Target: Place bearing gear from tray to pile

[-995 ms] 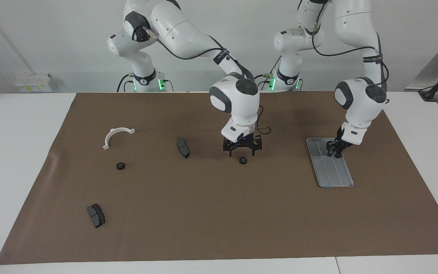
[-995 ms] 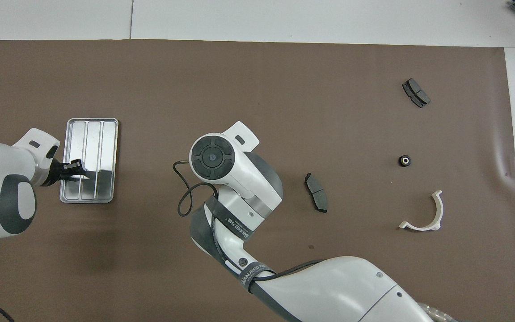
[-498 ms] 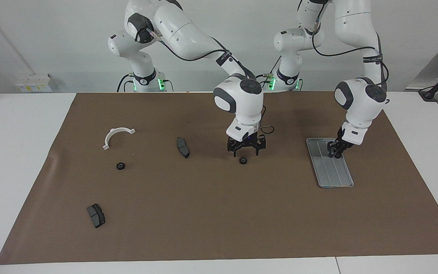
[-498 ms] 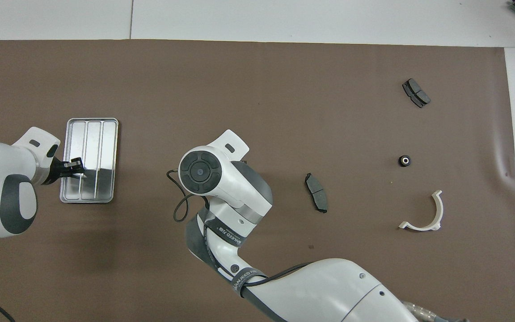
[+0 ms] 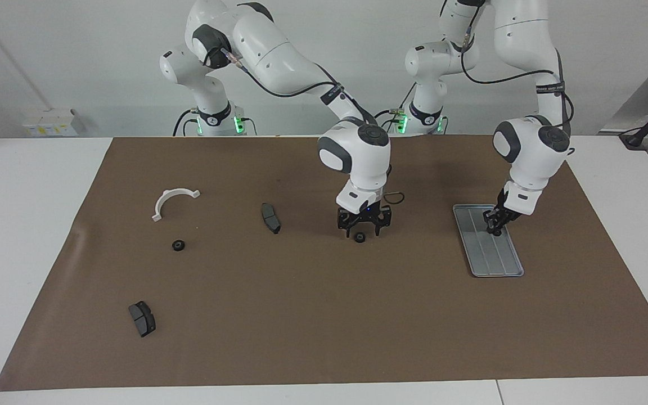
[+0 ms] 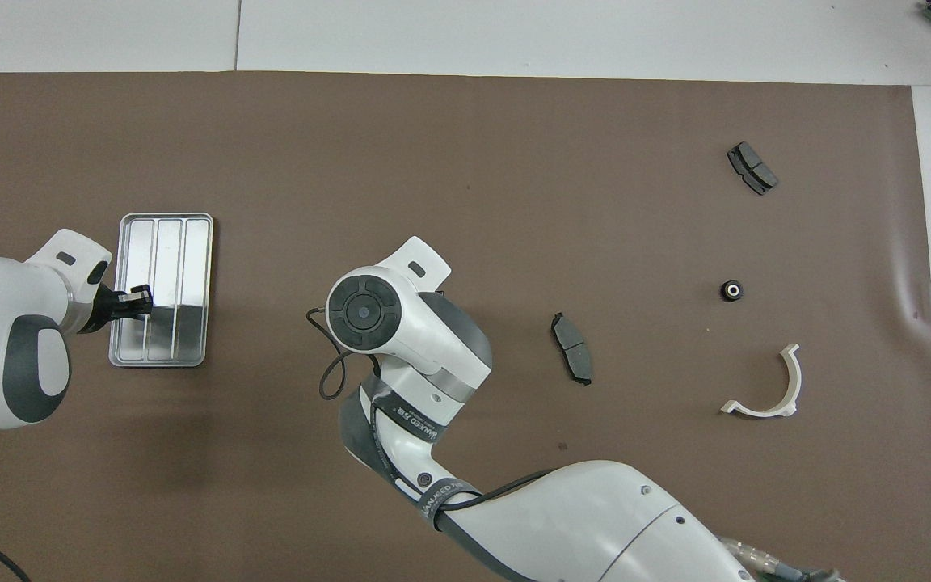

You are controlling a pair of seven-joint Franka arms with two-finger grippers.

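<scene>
The grey ridged tray lies toward the left arm's end of the mat. My left gripper is down in the end of the tray nearer the robots, shut on a small dark bearing gear. Another bearing gear lies mid-mat. My right gripper hangs low right over it, open, a fingertip on either side; in the overhead view its own wrist hides it. The pile is toward the right arm's end: a white half-ring bracket, two dark pads and a third gear.
A brown mat covers the table, with white tabletop around it. The right arm stretches low across the middle of the mat. A loose black cable loops beside its wrist.
The right gripper has shifted slightly toward the left arm's end and sunk down over the mid-mat gear. The left gripper has closed in the tray.
</scene>
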